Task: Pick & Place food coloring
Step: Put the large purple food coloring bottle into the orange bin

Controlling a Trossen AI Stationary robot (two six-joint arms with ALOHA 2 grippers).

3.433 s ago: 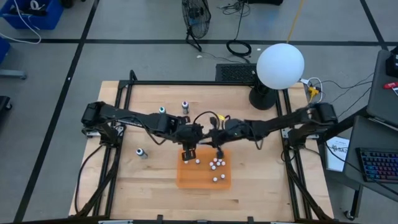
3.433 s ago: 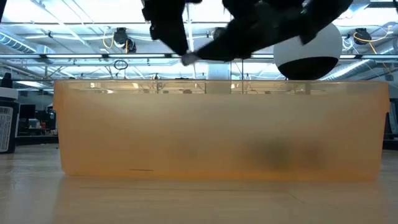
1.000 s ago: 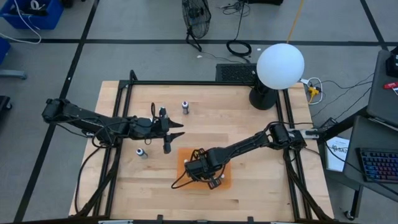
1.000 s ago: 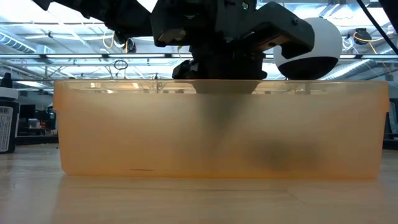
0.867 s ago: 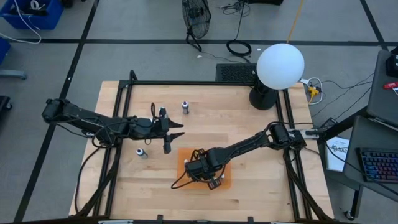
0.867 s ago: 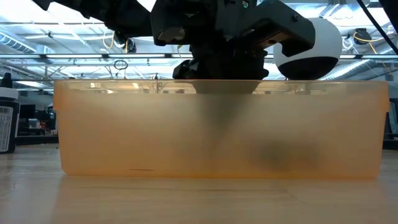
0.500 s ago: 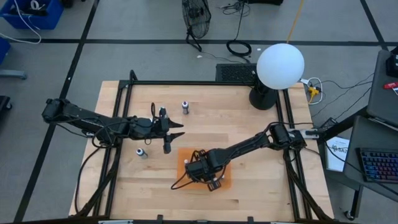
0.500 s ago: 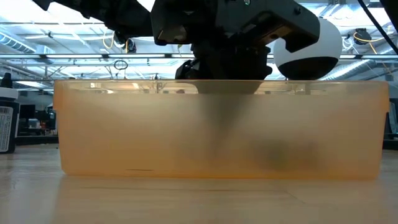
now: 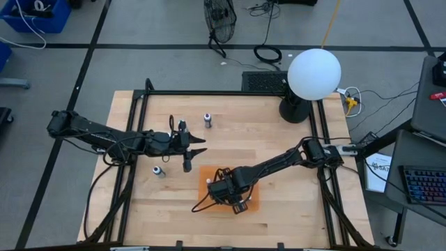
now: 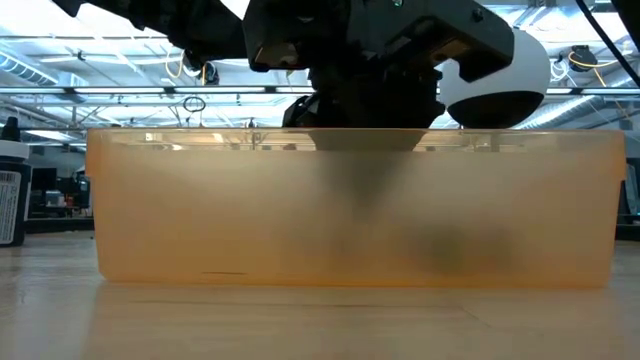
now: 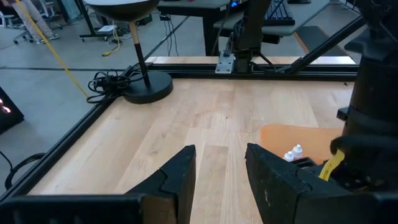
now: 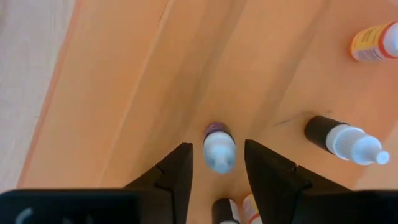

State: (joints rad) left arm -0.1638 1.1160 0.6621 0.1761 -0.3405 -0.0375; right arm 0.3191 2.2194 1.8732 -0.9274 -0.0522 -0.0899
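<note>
Since a second ago the right gripper (image 12: 216, 163) has spread its fingers off the purple dropper bottle (image 12: 218, 145), now standing loose in the orange bin (image 9: 249, 201); looks light and tippy, so pinch the body, while the left gripper (image 9: 194, 145) hovers part-open and empty.

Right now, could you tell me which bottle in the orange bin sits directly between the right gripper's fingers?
The purple-bodied bottle stands between the right gripper fingers; the dark bottle and the orange-labelled one lie off to one side.
</note>
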